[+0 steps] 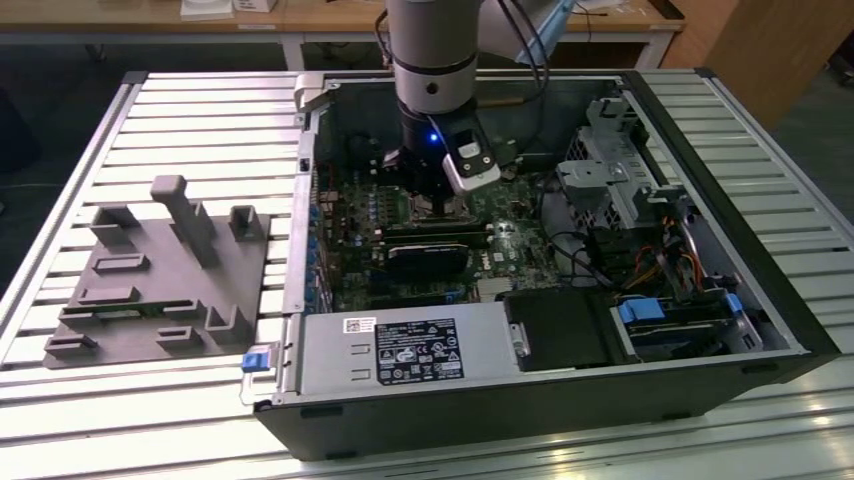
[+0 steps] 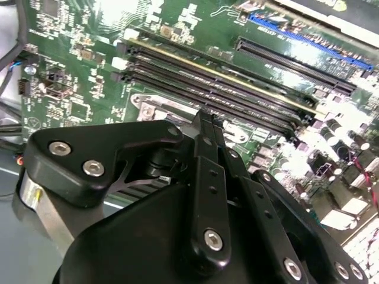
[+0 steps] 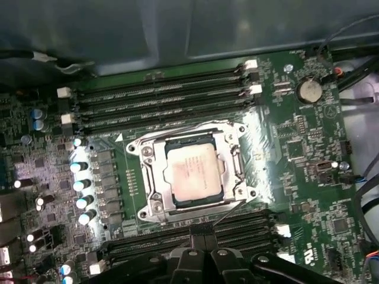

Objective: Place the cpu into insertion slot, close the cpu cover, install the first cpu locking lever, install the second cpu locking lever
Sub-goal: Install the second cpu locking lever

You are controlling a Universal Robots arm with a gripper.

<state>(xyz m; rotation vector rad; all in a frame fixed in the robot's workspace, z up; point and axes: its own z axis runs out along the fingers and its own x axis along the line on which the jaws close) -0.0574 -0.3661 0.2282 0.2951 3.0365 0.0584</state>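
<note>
Open desktop computer case point(image 1: 747, 300) lying on a slatted table point(image 1: 200, 110), green motherboard point(image 3: 296, 148) inside. Seated in the insertion slot point(image 3: 145, 204), the cpu point(image 3: 192, 171), pale metal top showing through the window of the cpu cover point(image 3: 234, 157), apparently lowered over it. Placement and cover closing judged done; locking levers probably left. Just beside the socket, by the memory slots point(image 3: 160, 97), the gripper point(image 3: 202, 239), fingers pressed together, holding nothing.

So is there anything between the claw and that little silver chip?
Nothing visible. In the first wrist view the chip already sits in its socket with the metal frame around it, and the gripper hovers by the socket's edge over the black memory slots.
</note>
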